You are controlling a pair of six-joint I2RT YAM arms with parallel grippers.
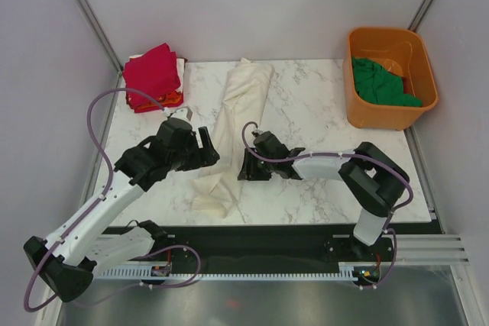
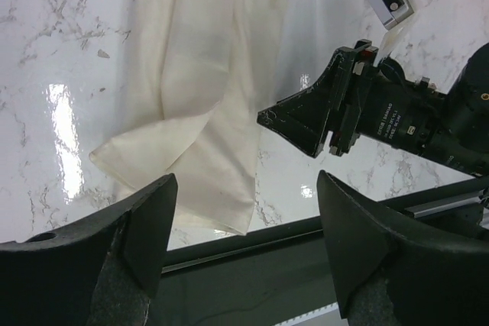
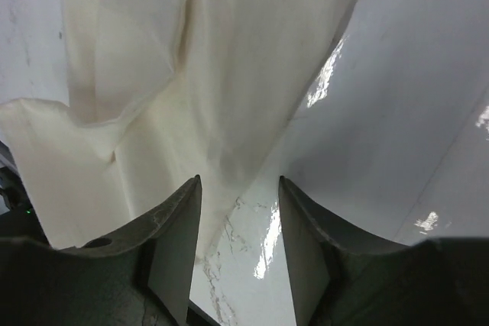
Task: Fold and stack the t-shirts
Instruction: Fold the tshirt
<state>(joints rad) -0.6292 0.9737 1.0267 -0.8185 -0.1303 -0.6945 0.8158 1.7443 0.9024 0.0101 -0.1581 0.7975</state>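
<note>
The cream-white t-shirt (image 1: 235, 124) lies folded into a long strip down the middle of the marble table; it also shows in the left wrist view (image 2: 202, 89) and the right wrist view (image 3: 191, 74). My left gripper (image 1: 208, 147) is open and empty at the strip's left edge. My right gripper (image 1: 243, 166) is half open, closing and still empty at its right edge, just above the table. The crimson red t-shirt (image 1: 153, 72) lies folded on the orange-red t-shirt (image 1: 170, 99) at the back left. The dark green t-shirt (image 1: 380, 83) lies crumpled in the tub.
The orange plastic tub (image 1: 359, 101) stands at the back right corner. The table's front edge (image 1: 306, 223) runs just behind the arm bases. Grey walls close the back and sides. The right gripper shows in the left wrist view (image 2: 302, 124).
</note>
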